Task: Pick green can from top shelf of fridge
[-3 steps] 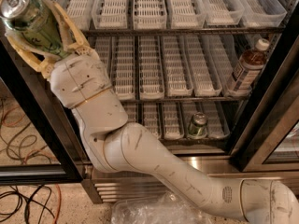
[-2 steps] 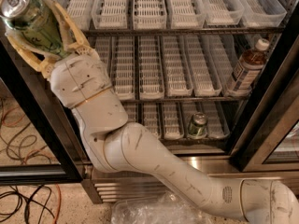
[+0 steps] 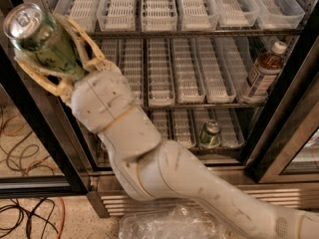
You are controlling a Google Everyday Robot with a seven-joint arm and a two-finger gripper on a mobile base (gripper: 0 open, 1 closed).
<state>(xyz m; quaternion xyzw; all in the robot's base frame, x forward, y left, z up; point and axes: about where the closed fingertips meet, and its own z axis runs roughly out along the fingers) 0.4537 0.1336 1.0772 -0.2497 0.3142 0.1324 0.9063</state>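
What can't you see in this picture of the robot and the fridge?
- Camera view: the green can, clamped in the gripper at upper left, has its bottom hidden by the fingers.
- The brown bottle's label is too small to read.
- The fridge is cut off by the edges.

Lab or workshop: commercial fridge (image 3: pixel 279 148), loose floor cables (image 3: pixel 20 218).

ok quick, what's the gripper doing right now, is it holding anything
Gripper: shut on the green can, held at upper left, out in front of the fridge.
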